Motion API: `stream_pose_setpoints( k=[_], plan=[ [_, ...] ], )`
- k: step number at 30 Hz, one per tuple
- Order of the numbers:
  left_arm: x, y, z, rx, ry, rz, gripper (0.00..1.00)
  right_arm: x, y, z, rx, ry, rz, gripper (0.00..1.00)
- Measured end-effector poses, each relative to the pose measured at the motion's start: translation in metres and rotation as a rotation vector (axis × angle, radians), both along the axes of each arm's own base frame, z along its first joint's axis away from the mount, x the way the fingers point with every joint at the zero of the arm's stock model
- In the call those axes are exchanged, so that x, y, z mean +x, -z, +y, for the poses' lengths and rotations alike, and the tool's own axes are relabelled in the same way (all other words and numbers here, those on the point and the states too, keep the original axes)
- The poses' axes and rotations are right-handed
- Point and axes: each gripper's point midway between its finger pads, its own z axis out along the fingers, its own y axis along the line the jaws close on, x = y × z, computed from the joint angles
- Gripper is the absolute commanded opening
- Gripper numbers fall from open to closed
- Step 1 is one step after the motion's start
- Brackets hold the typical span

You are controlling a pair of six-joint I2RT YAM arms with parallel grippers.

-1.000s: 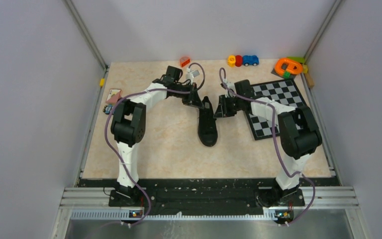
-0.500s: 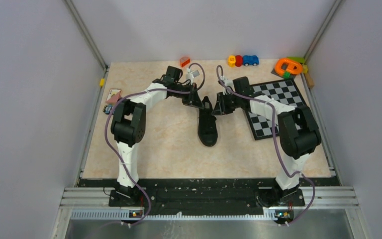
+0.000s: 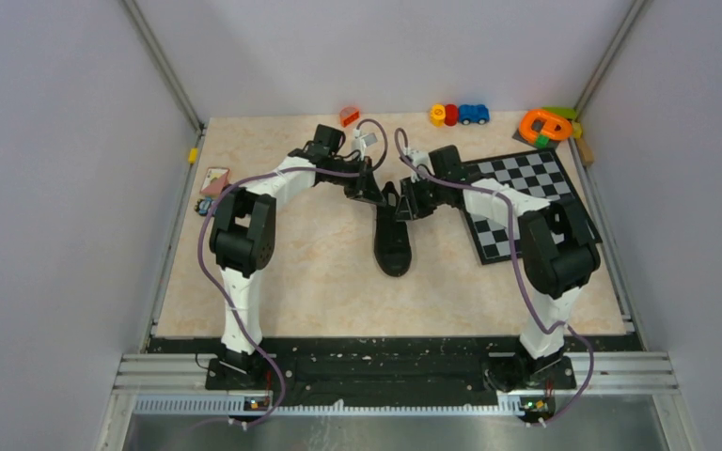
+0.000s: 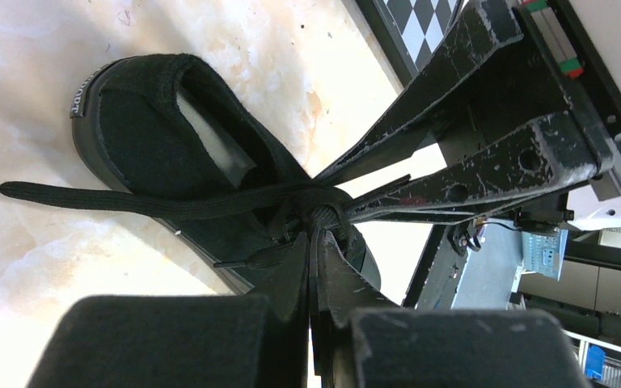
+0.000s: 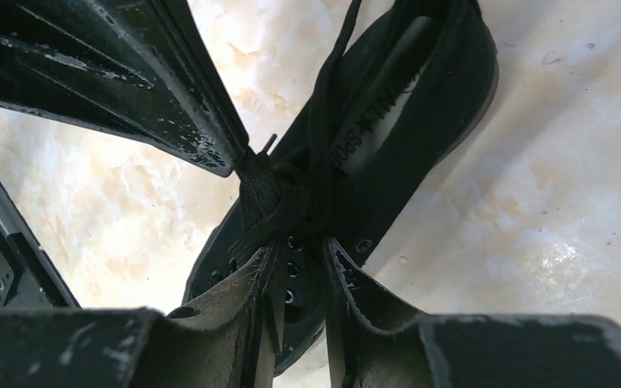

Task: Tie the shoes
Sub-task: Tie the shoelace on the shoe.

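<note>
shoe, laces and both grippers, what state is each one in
shoe: upright on its sole on the table, empty, not lifted.
laces: pulled into a tight bunch on top of the shoe, one end trailing out onto the table.
left gripper: shut on the laces at the bunch.
right gripper: slightly open, closing at the laces from the opposite side.

Tabletop [image 3: 310, 282]: beige marble pattern. Chessboard [image 3: 538, 175] right of centre, lying flat and skewed. Along the top edge: red block [image 3: 349, 116], then a yellow-red-blue toy row [image 3: 458, 114]. Orange ring toy [image 3: 545, 124] in the upper right corner, just above the chessboard. Small card [image 3: 214, 180] at the left edge, with a yellow piece [image 3: 192, 155] above it.
</note>
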Motion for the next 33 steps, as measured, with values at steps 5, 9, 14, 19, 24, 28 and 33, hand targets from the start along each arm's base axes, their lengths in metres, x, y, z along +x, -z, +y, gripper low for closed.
stream_pose_setpoints(
  k=[5,9,14,19,24,28,33],
  plan=[
    [0.000,0.000,0.000,0.000,0.000,0.001,0.00,-0.003,0.001,0.004,-0.009,-0.023,-0.013,0.23],
    [0.000,0.000,0.000,0.000,0.000,0.002,0.00,-0.004,0.001,0.005,-0.016,-0.028,-0.014,0.15],
    [-0.001,0.001,0.000,0.002,0.001,0.007,0.00,0.002,-0.001,0.008,-0.016,-0.024,-0.017,0.00],
    [-0.002,0.002,0.001,0.007,0.003,0.010,0.00,-0.001,0.002,0.006,-0.017,-0.011,-0.001,0.00],
    [-0.002,0.004,0.004,0.010,-0.004,0.017,0.00,-0.020,0.010,-0.001,-0.028,0.005,0.049,0.00],
    [-0.004,0.011,0.010,0.019,-0.010,0.035,0.00,-0.028,0.013,-0.002,-0.032,0.020,0.074,0.00],
    [-0.005,0.018,0.016,0.028,-0.018,0.049,0.00,-0.030,0.014,-0.005,-0.046,0.044,0.089,0.00]
  ],
)
